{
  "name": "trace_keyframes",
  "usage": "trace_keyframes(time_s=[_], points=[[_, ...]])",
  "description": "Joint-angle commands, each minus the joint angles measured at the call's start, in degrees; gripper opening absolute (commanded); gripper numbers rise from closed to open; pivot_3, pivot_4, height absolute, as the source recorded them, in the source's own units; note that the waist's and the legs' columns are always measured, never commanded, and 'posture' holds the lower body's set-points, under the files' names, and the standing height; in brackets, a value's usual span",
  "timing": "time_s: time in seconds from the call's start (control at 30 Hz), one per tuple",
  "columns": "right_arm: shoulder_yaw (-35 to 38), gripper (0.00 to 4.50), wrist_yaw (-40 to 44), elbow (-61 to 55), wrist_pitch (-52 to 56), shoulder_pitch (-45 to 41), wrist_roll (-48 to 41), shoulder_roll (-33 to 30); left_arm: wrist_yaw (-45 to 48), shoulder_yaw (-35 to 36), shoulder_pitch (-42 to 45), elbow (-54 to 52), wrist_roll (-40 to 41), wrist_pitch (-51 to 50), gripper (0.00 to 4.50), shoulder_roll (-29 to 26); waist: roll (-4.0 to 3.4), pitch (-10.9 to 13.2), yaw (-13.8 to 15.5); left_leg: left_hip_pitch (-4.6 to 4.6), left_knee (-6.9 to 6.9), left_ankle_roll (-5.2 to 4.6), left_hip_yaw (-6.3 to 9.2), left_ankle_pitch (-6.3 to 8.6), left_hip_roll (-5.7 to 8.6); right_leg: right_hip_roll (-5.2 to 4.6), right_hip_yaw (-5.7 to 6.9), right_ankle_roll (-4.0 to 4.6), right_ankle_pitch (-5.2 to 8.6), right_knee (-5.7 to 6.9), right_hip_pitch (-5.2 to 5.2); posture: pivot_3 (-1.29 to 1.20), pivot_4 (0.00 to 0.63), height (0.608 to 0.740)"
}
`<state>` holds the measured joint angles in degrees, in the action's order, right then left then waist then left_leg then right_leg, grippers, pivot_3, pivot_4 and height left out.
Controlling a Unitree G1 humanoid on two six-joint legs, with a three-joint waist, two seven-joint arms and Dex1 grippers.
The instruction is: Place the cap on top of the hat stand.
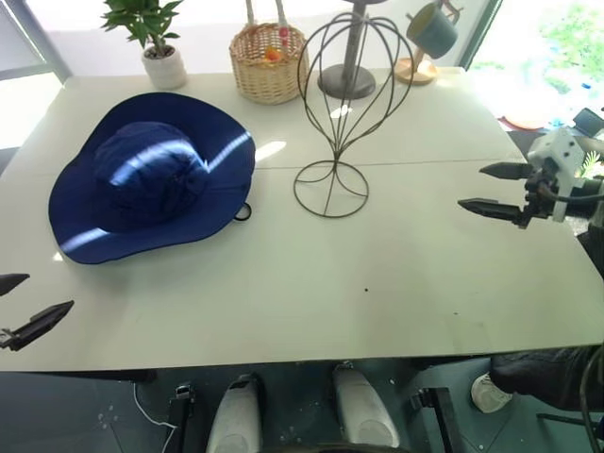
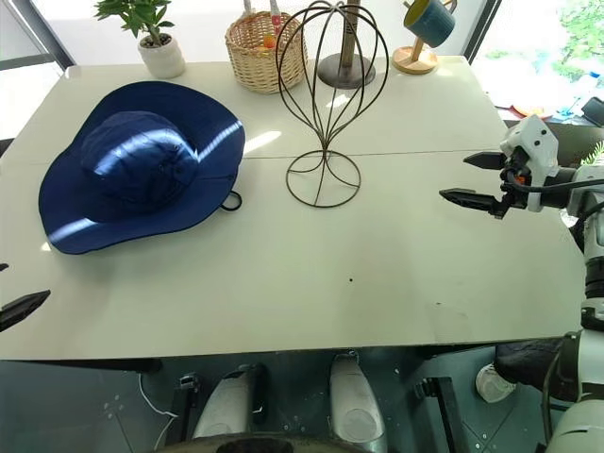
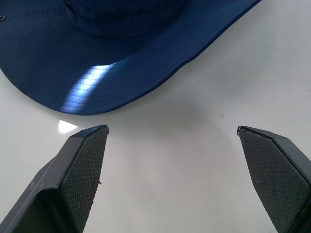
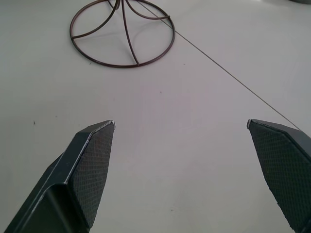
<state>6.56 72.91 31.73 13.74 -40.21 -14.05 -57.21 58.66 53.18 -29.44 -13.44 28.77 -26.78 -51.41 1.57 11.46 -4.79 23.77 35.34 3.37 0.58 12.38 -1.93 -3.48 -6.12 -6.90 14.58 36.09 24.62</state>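
Observation:
The cap (image 1: pixel 151 177), a navy blue floppy sun hat, lies flat on the left half of the white table (image 1: pixel 377 283), its brim (image 3: pixel 121 63) just ahead of my left gripper. The hat stand (image 1: pixel 344 104), a dark wire head outline on a ring base (image 4: pixel 122 34), stands upright at the table's middle back. My left gripper (image 1: pixel 19 304) hovers open and empty at the near left edge, short of the cap. My right gripper (image 1: pixel 493 189) is open and empty over the right side, pointing toward the stand's base.
Along the back edge stand a potted plant (image 1: pixel 156 38), a wicker basket (image 1: pixel 269 61), a grey post with a round base (image 1: pixel 349 66) and a wooden stand holding a teal mug (image 1: pixel 429 33). A seam (image 4: pixel 228 75) crosses the tabletop.

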Motion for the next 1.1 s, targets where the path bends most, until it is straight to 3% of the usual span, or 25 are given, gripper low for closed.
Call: trace_keyframes(time_s=[0.03, 0.37, 0.57, 0.73, 0.9, 1.1], points=[[0.9, 4.50, 0.1, 0.3, -1.4, -1.4, -0.1, -0.4, 1.4, 3.0, -0.5, -1.3, 1.1, 0.0, 4.44, 0.1, 0.00, 0.0, -0.1, 0.00, 0.01, 0.00, 0.00, 0.00, 0.00, 0.00, 0.00, 0.00, 0.00, 0.00, -0.01, 0.00, 0.150, 0.740], [1.6, 4.50, 0.8, -0.6, -1.3, 0.2, -0.7, -0.9, 1.9, 1.2, 1.6, -2.4, 0.8, -0.5, 4.44, -1.4, 0.00, 0.0, -0.8, -0.01, 0.02, -0.01, 0.00, 0.00, 0.00, 0.01, 0.00, -0.02, -0.01, 0.05, -0.04, 0.00, 0.150, 0.740], [2.3, 4.50, 3.0, -5.9, 2.1, 2.4, -2.1, -2.8, 1.6, -5.2, 9.2, -4.6, 1.2, -0.1, 4.44, -5.4, -0.01, 0.0, -0.6, -0.13, 0.04, -0.01, 0.01, -0.01, 0.00, 0.04, -0.01, -0.02, -0.01, 0.14, -0.13, 0.00, 0.150, 0.740], [7.0, 4.50, 4.0, -17.7, 9.3, 8.6, -7.3, -5.4, 3.2, -17.2, 17.5, -5.9, -3.1, 6.3, 4.44, -9.2, -0.02, 0.0, -0.5, -0.13, 0.10, -0.01, 0.02, -0.01, 0.01, 0.04, -0.01, -0.04, -0.01, 0.14, -0.19, 0.00, 0.150, 0.740], [14.0, 4.50, 2.3, -32.2, 18.6, 17.1, -13.9, -6.8, 4.5, -31.1, 23.1, -2.7, -14.3, 18.3, 4.44, -12.9, -0.03, 0.0, -0.7, -0.17, 0.05, -0.01, 0.02, -0.01, -0.04, 0.11, -0.02, -0.07, -0.02, 0.16, -0.19, 0.00, 0.150, 0.740], [23.8, 4.50, -0.3, -49.3, 31.1, 25.4, -24.5, -7.1, -3.9, -43.6, 33.6, 7.2, -28.5, 30.7, 4.44, -9.7, -0.06, 0.0, -0.4, -0.27, 0.08, -0.02, 0.05, -0.02, -0.07, 0.20, -0.07, -0.08, -0.03, 0.31, -0.21, 0.00, 0.150, 0.740]])
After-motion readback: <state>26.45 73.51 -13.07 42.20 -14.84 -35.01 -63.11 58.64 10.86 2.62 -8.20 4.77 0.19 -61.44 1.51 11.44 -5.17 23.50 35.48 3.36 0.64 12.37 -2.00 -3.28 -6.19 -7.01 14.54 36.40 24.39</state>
